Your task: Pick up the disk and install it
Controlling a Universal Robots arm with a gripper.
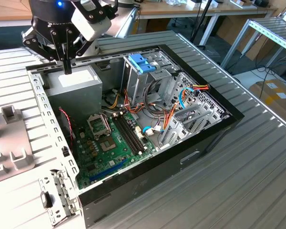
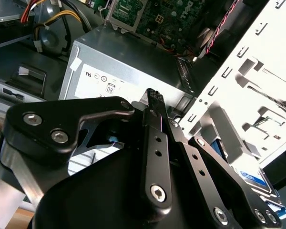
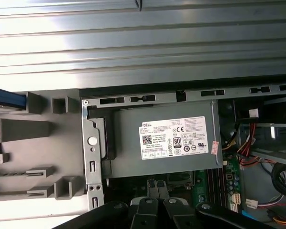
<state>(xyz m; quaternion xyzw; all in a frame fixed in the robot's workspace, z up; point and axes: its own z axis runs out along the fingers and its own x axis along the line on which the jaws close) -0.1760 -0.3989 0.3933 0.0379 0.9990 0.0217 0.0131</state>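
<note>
My gripper (image 1: 66, 68), fingers pinched shut on nothing, hangs over one grey power supply (image 1: 72, 85) in one open computer case (image 1: 205, 143). The case lies on one ribbed metal table (image 1: 257, 167). One wooden bench (image 1: 181, 9) stands behind.

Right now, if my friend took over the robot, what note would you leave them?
Gripper: shut, holding nothing, hovering above the power supply at a corner of the open computer case.
The disk: outside the case, at the grey holder beside it, with nothing gripping it.
Done: nothing that shows.
Left: the disk is not yet picked up and not yet installed.
</note>
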